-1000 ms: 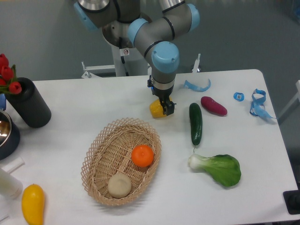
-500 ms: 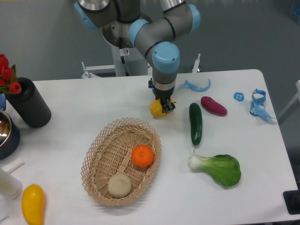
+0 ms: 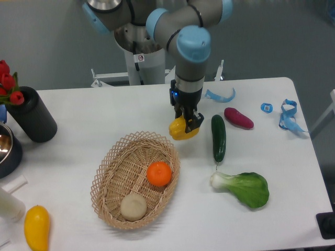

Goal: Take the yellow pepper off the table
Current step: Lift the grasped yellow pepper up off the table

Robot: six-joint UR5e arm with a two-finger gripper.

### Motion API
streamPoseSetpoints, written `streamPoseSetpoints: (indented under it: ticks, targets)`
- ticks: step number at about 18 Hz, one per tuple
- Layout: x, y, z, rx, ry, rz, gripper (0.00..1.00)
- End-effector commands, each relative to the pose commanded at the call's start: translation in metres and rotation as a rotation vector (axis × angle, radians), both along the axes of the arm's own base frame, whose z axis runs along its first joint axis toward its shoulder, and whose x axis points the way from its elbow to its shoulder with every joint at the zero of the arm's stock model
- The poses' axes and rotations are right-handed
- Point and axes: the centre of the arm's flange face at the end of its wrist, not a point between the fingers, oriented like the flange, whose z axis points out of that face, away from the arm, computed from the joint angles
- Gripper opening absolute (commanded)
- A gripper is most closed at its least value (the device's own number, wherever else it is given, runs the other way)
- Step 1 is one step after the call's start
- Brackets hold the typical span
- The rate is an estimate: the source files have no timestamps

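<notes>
The yellow pepper (image 3: 180,130) is small, lobed and glossy. My gripper (image 3: 189,121) is shut on it from above and holds it a little above the white table (image 3: 104,112), just past the far right rim of the wicker basket. The black fingers cover the pepper's top right side.
A wicker basket (image 3: 112,178) holds an orange (image 3: 158,173) and a beige round thing (image 3: 133,207). A cucumber (image 3: 218,137), purple eggplant (image 3: 238,118) and bok choy (image 3: 243,187) lie right. A long yellow fruit (image 3: 36,227) lies front left. A black cylinder (image 3: 32,115) with tulips stands left.
The gripper closed on the yellow pepper and rose with it; the pepper has left the table and sits a little nearer the camera and to the right.
</notes>
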Motion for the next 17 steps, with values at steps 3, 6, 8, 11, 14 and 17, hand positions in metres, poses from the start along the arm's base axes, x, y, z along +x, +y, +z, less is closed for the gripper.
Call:
streamPoseSetpoints:
  ticks: [3, 6, 8, 11, 14, 17]
  targets:
    - [-0.002, 0.014, 0.032, 0.111, -0.061, 0.078, 0.29]
    - [-0.005, 0.026, 0.057, 0.183, -0.104, 0.129, 0.29]
    - [-0.001, 0.035, 0.073, 0.231, -0.163, 0.179, 0.30]
    - [-0.006, 0.041, 0.097, 0.281, -0.225, 0.280, 0.30]
    - [-0.006, 0.042, 0.099, 0.285, -0.225, 0.286, 0.30]
    - [-0.007, 0.042, 0.094, 0.280, -0.231, 0.288, 0.29]
